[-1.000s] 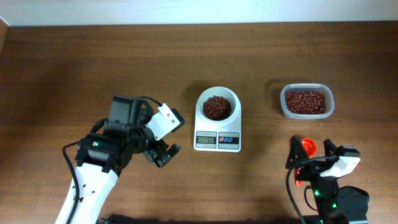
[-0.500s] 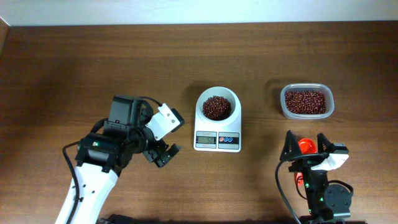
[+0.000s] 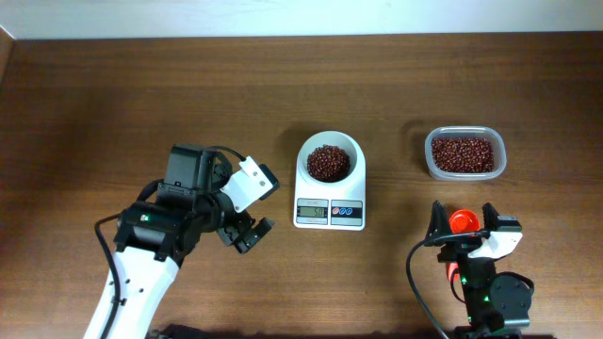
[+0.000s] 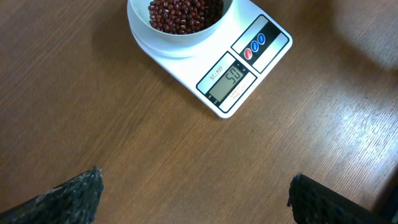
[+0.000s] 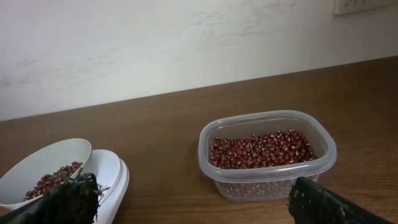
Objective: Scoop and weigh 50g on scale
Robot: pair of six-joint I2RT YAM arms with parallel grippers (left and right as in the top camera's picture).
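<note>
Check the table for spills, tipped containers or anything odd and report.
Nothing stands out. The scale sits flat with the beans inside its bowl, the clear tub is upright, and no loose beans show on the table. The left gripper and right gripper stand open, clear of both.

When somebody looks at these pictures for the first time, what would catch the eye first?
The small white digital kitchen scale at the centre stands out, its round white bowl holding dark red-brown beans. To its right is a clear rectangular plastic tub of the same beans. A bright orange-red round object shows at front right.
</note>
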